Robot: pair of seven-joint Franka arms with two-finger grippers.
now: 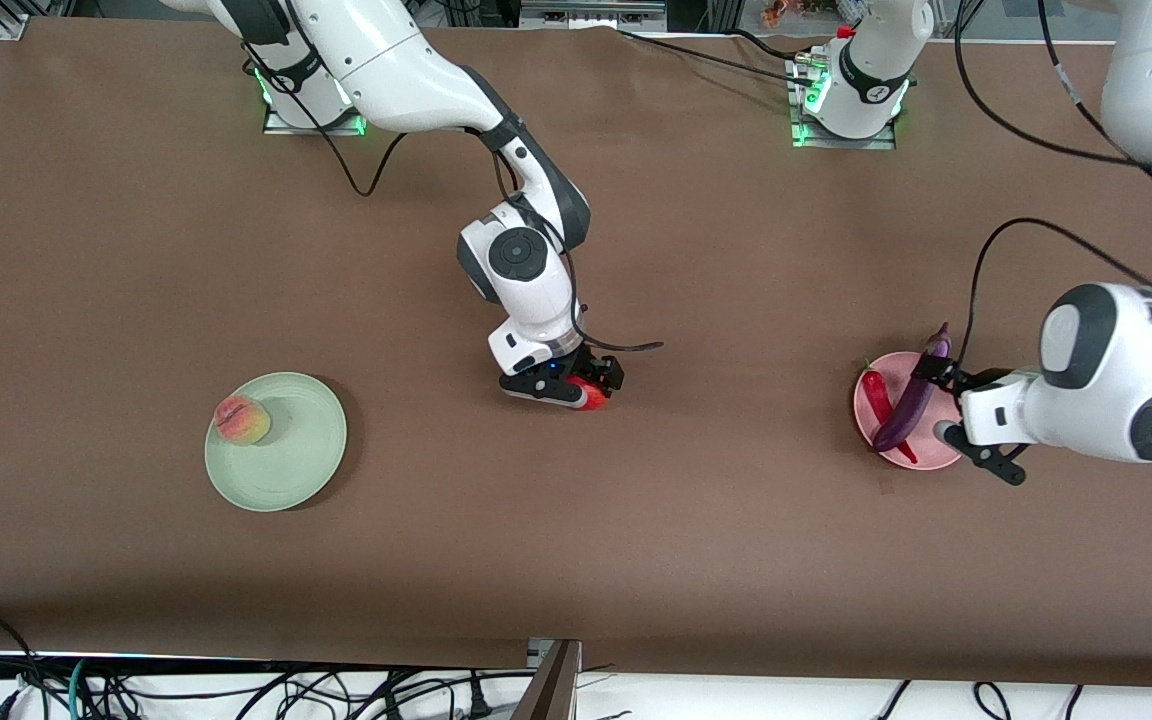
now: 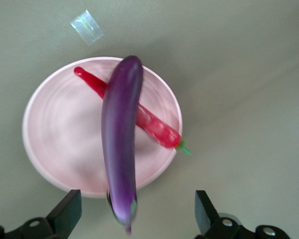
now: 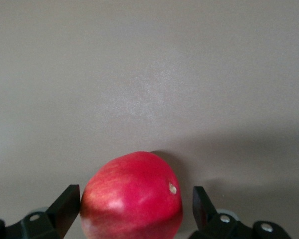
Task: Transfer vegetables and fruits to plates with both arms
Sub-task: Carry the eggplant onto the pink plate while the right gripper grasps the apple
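The purple eggplant lies across the red chili pepper on the pink plate at the left arm's end of the table. My left gripper is open above the plate's rim, with the eggplant's stem end between its fingers, untouched. The chili rests on the pink plate. My right gripper is open, down at mid-table around the round red fruit. The fruit sits between its fingers. The peach sits on the green plate.
A small strip of clear tape lies on the brown table beside the pink plate. Both arm bases stand along the table edge farthest from the front camera. Cables hang below the nearest edge.
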